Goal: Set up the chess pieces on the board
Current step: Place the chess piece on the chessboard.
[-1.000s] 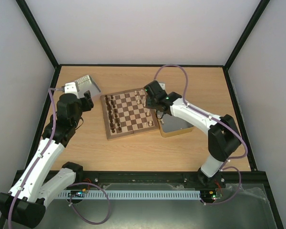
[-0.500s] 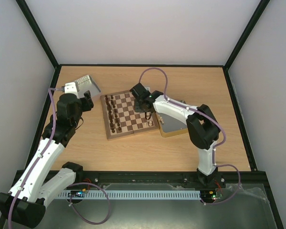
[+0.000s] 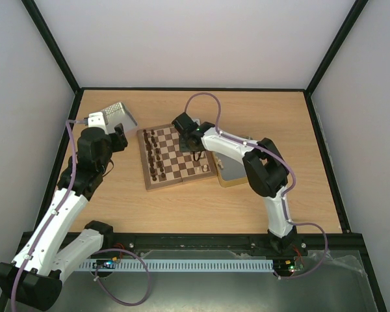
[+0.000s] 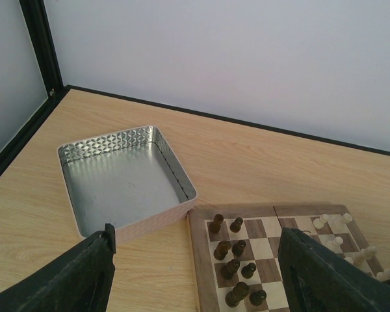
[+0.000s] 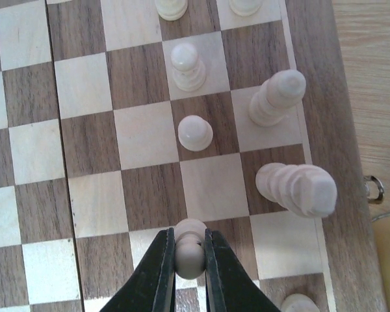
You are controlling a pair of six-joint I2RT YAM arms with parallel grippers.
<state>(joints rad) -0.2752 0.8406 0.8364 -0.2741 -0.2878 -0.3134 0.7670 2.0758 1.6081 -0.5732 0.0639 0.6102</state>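
Right claw (image 5: 188,239) pinched a cream pawn (image 5: 190,260) upright, directly over the board (image 5: 91,149); left claw (image 4: 195,276) gaped empty, farther off.

No text, label, brand, number or sign can be read in any view; nothing legible is carried by the board (image 5: 143,136), the chess pieces (image 5: 195,132) or the metal tin (image 4: 127,188) on the tabletop (image 4: 260,162)
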